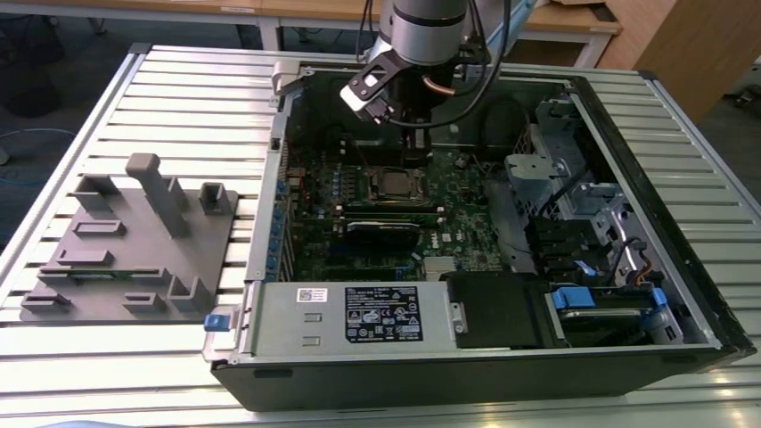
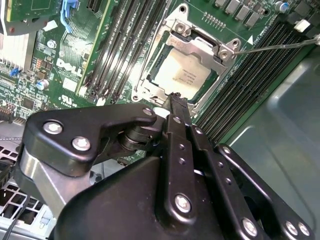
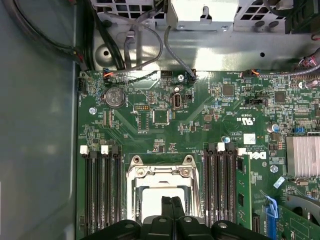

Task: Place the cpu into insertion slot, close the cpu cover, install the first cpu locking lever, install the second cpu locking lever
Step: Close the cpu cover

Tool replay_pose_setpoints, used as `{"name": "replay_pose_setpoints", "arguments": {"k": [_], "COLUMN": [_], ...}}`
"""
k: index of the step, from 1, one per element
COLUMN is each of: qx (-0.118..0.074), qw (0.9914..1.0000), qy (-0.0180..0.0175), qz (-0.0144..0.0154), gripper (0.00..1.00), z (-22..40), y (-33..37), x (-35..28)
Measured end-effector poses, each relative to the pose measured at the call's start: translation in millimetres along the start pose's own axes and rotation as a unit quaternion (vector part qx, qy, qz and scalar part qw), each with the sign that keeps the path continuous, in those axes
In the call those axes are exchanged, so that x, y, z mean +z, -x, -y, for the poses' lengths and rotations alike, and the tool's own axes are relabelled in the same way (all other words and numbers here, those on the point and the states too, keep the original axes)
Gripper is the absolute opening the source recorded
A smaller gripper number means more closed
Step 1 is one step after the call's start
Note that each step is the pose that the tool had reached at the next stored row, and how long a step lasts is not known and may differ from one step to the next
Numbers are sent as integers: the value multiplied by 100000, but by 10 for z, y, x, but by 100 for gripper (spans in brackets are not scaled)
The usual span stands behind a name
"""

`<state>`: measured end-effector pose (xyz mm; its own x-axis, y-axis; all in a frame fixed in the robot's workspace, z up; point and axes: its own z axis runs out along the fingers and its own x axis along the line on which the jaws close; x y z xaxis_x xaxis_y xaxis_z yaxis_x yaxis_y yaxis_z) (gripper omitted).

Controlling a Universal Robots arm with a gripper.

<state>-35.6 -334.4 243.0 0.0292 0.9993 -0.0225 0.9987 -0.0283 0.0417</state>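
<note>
Exterior view first: the open computer case lies flat on the slatted tabletop, with a grey fixture block sitting beside it toward the exterior view's left. The arm comes down in the upper middle of the frame, and the end effector hangs over the green board just above the insertion slot, which sits a bit above the frame's centre. The boxy silver power supply fills the lower part of the case.

In both wrist views the end effector's fingers are pressed together with nothing between them. In the second wrist view the fingertip end sits right at the edge of the socket. The cpu is already down in the slot, its dull silver top showing through the window of the cpu cover, which lies flat over it. A thin metal lever rod runs away from one corner of the cover, out across the long black memory slots. Can't tell if it's latched.
</note>
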Motion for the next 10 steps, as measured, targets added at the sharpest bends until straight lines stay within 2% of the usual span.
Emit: {"name": "replay_pose_setpoints", "arguments": {"k": [10], "qx": [-288], "qw": [100000], "qy": [8], "qz": [-47], "gripper": [10], "z": [12], "y": [1], "x": [4]}}
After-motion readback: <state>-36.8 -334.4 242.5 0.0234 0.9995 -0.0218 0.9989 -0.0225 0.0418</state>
